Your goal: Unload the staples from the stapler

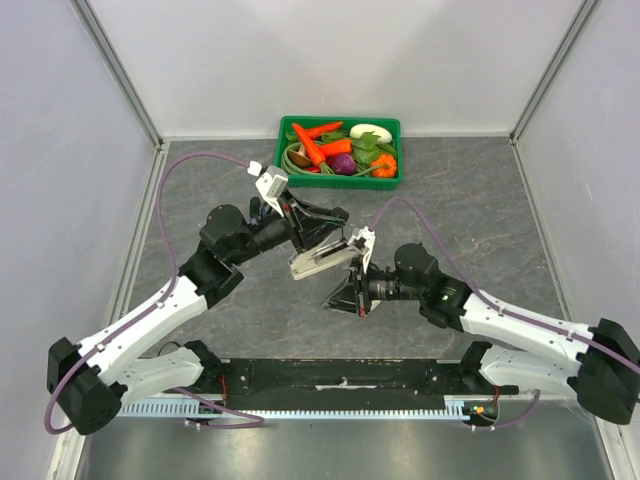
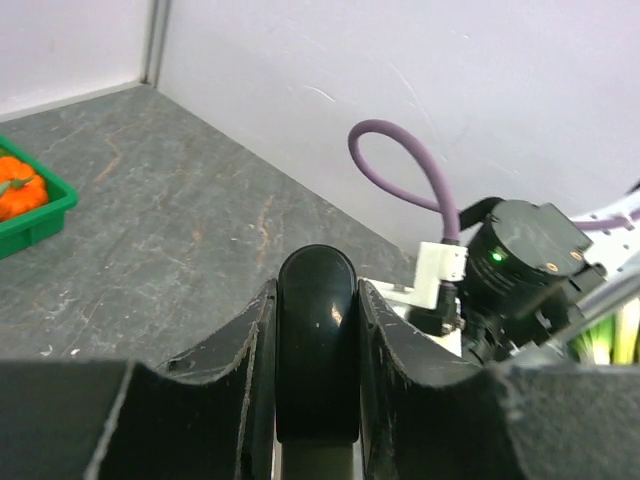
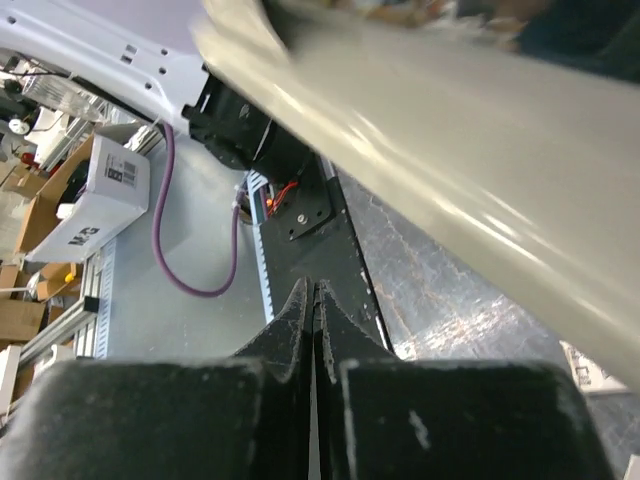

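Bright, even light fills the top view. Shadows on the table (image 1: 520, 220) are soft and pale. In the right wrist view the stapler (image 3: 450, 150) is very close and blurry, with white shiny streaks on it. The left wrist view is clear, with small shiny spots on the stapler's black part.

A green tray (image 1: 340, 182) sits at the far edge of the grey, stone-patterned table (image 1: 480, 210), against the back wall (image 1: 330, 60). It holds orange carrots (image 1: 312, 148), a small orange pumpkin (image 1: 384, 165), green leaves (image 1: 366, 144) and a purple piece (image 1: 343, 163), possibly an onion. Off the table, a white labelled box (image 3: 100, 195) lies beside brown cardboard boxes (image 3: 25, 215).
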Robot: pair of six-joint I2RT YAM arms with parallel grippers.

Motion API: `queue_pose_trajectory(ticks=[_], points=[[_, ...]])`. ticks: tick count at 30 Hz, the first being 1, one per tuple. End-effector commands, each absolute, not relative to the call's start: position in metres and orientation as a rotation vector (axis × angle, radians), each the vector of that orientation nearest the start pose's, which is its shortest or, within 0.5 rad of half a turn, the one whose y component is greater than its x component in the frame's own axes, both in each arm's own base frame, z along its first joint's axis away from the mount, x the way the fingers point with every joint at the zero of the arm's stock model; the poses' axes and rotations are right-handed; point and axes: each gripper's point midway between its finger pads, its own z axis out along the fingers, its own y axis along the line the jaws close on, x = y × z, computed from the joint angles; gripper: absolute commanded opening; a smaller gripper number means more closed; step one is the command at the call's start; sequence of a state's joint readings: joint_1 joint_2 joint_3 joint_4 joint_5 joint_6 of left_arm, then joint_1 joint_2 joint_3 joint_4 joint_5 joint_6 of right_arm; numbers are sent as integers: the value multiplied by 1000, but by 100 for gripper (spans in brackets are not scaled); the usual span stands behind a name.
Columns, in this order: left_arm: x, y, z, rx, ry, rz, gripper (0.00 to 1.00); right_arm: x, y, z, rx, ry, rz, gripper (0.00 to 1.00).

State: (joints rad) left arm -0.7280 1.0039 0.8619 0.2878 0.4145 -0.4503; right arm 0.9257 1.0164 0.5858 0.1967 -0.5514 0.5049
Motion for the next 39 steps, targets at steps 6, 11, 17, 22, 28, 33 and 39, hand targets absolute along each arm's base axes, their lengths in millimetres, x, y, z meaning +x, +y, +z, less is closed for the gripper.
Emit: queue_pose_trajectory(ticks=[6,11,17,22,28,33,39], points=[[233,-306,397,427,1291,-1254,2,136,349,242,-816,1756,1403,0],[231,-303,394,461,1307,-1207,2,145,322,251,-817,1771,1213,0],[219,-303,388,537,1332,-1212,2,157,288,279,-771,1770,1007,0],[193,-307,389,679,1336,-1283,2,161,272,321,-771,1702,925,28],[152,-306,389,879,1324,-1386,2,145,263,351,-852,1652,936,56],[132,-301,391,948,1304,-1440,2,133,258,364,-899,1614,963,67],[115,-299,394,1015,1274,-1511,2,120,266,366,-975,1595,1036,71]])
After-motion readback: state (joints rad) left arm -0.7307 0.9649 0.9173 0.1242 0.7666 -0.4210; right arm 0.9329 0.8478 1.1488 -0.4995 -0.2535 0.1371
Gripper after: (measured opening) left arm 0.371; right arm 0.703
